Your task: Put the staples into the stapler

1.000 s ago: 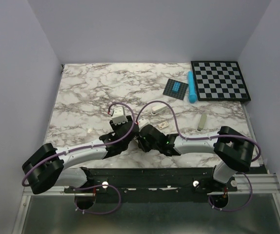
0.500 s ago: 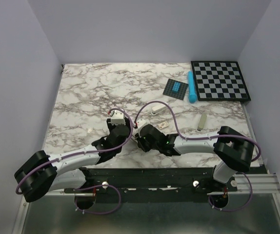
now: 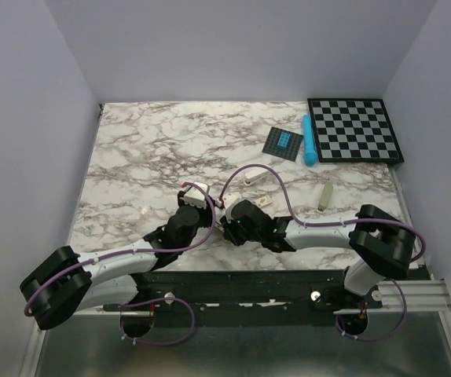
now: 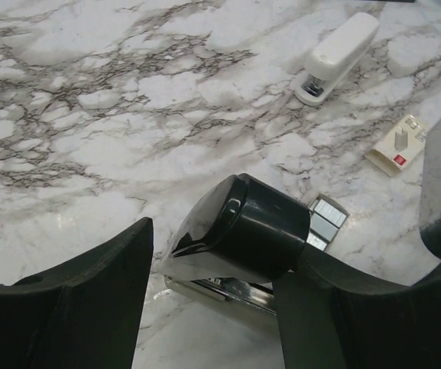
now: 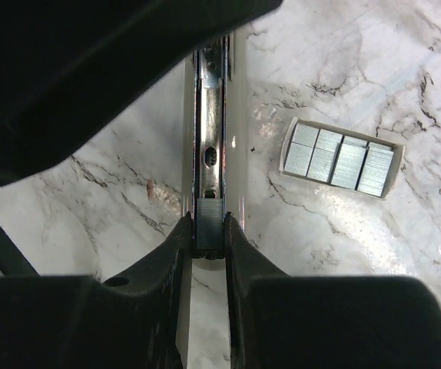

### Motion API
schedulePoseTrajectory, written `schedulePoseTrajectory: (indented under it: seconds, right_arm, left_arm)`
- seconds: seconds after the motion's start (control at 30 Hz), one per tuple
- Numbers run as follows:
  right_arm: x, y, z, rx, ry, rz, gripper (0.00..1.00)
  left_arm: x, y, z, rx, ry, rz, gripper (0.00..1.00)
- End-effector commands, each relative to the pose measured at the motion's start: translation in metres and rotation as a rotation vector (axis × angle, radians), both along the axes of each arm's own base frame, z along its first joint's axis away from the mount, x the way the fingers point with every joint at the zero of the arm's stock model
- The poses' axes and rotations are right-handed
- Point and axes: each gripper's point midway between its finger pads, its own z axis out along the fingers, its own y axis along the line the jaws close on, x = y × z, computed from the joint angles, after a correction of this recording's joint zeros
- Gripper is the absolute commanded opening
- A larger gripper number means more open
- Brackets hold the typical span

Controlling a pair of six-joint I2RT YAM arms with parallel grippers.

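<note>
The black stapler lies open, its lid raised over the silver channel. In the left wrist view the lid sits between my left gripper's open jaws. The right finger touches it and the left finger stands a little apart. My right gripper is shut on a small grey staple strip at the near end of the channel. The white staple box with several strips lies just right of the channel and also shows in the left wrist view. In the top view both grippers meet mid-table and hide the stapler.
A white oblong block and a small white piece lie just beyond the grippers. A beige bar lies to the right. A checkerboard, a blue cylinder and a dark square tile sit at the back right.
My left arm has swung its elbow down and left, and its wrist has shifted slightly right toward the right gripper. The right arm has hardly moved.
</note>
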Motion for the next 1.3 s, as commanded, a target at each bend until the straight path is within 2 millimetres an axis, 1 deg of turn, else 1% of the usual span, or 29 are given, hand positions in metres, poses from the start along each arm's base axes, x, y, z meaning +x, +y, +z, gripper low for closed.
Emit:
schedulePoseTrajectory:
  seconds: [0.0,0.07,0.17,0.27,0.37,0.4,0.43,0.57,0.67,0.7,0.77,0.8,0.87,0.9,1.07,1.1,1.17,1.2,1.27]
  right_arm:
    - [-0.004,0.004,0.015,0.064,-0.028,0.044,0.22]
    - [-0.004,0.001,0.016,0.073,-0.035,0.038,0.24]
    - [-0.006,0.001,0.018,0.094,-0.039,0.037,0.25]
    - [-0.007,0.003,0.02,0.115,-0.038,0.041,0.26]
    - [-0.008,0.004,0.021,0.135,-0.038,0.044,0.31]
    - [-0.008,0.004,0.021,0.139,-0.038,0.044,0.32]
    - [-0.008,0.004,0.02,0.141,-0.037,0.044,0.32]
    - [-0.009,0.005,0.022,0.163,-0.042,0.045,0.35]
    - [-0.008,0.005,0.021,0.163,-0.043,0.04,0.35]
    - [-0.008,0.005,0.021,0.165,-0.045,0.042,0.35]
    - [-0.009,0.005,0.02,0.164,-0.043,0.045,0.35]
    - [-0.008,0.005,0.02,0.164,-0.043,0.043,0.36]
    - [-0.008,0.004,0.019,0.162,-0.044,0.043,0.36]
    - [-0.008,0.004,0.018,0.16,-0.044,0.043,0.38]
    - [-0.008,0.002,0.013,0.151,-0.05,0.04,0.38]
    - [-0.008,0.001,0.011,0.15,-0.053,0.039,0.38]
    - [-0.006,0.0,0.008,0.139,-0.061,0.038,0.39]
    - [-0.005,0.0,0.007,0.14,-0.068,0.038,0.39]
    - [-0.005,-0.001,0.003,0.133,-0.071,0.039,0.39]
  left_arm:
    - [-0.008,-0.023,0.01,-0.015,-0.061,-0.169,0.69]
    - [-0.013,-0.027,0.005,-0.011,-0.053,-0.212,0.69]
    - [-0.017,-0.033,0.004,-0.019,-0.057,-0.259,0.72]
    - [-0.021,-0.038,0.006,-0.034,-0.062,-0.294,0.72]
    - [-0.028,-0.046,0.006,-0.051,-0.054,-0.351,0.78]
    - [-0.033,-0.05,0.006,-0.061,-0.05,-0.387,0.84]
    - [-0.035,-0.052,0.005,-0.067,-0.046,-0.402,0.85]
    - [-0.044,-0.06,0.004,-0.089,-0.028,-0.46,0.9]
    - [-0.047,-0.063,0.003,-0.103,-0.008,-0.473,0.93]
    - [-0.048,-0.064,0.002,-0.113,0.002,-0.472,0.96]
    - [-0.051,-0.068,0.004,-0.126,0.011,-0.498,0.98]
    - [-0.053,-0.07,0.001,-0.124,0.025,-0.505,0.99]
    - [-0.057,-0.076,0.003,-0.136,0.04,-0.535,0.99]
    - [-0.059,-0.077,0.001,-0.136,0.056,-0.544,0.99]
    - [-0.064,-0.082,-0.001,-0.173,0.113,-0.555,0.99]
    - [-0.066,-0.081,-0.005,-0.17,0.139,-0.549,0.99]
    - [-0.067,-0.084,-0.006,-0.193,0.182,-0.535,0.99]
    - [-0.07,-0.083,-0.013,-0.187,0.221,-0.535,0.99]
    - [-0.074,-0.085,-0.017,-0.194,0.259,-0.535,0.99]
